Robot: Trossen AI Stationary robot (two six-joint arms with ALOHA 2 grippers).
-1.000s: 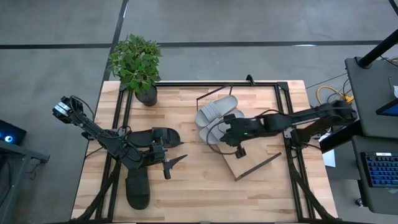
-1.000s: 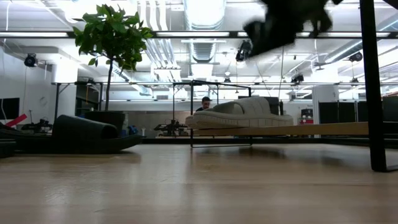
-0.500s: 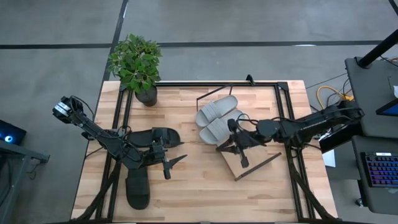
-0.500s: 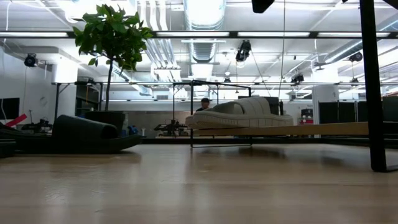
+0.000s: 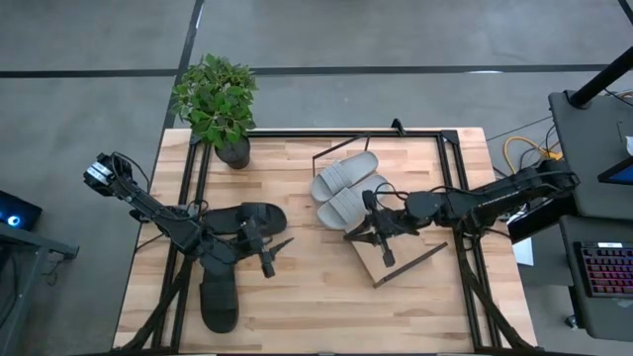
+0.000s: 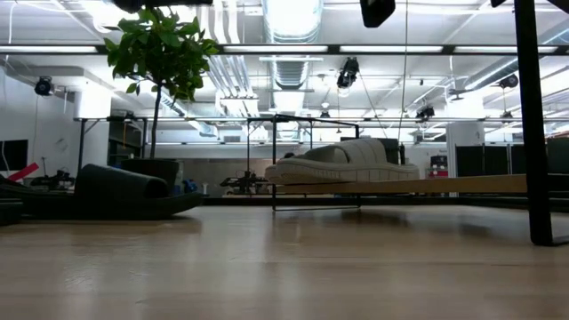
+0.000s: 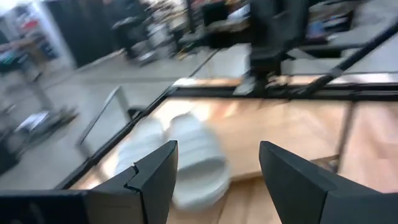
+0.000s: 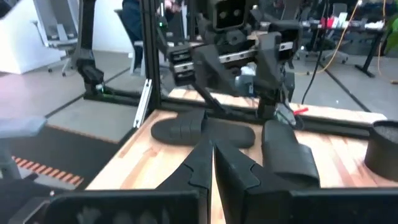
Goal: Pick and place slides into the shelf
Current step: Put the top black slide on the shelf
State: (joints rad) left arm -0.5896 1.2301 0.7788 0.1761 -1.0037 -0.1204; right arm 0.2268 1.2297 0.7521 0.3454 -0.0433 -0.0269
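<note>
While open, left gripper hovers.

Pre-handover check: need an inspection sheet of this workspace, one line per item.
Surface: slatted wooden tabletop, bare wood in front.
Job's things: two grey slides side by side on the shelf; two black slides on the table, off the shelf, on the left arm's side.
Clutter: potted plant at a far corner.
Grippers: left tool open, empty, by the black slides; right tool shut, empty, over the shelf.
Cables: yellow cable beside the table.
Surroundings: keyboard on a side desk.
</note>
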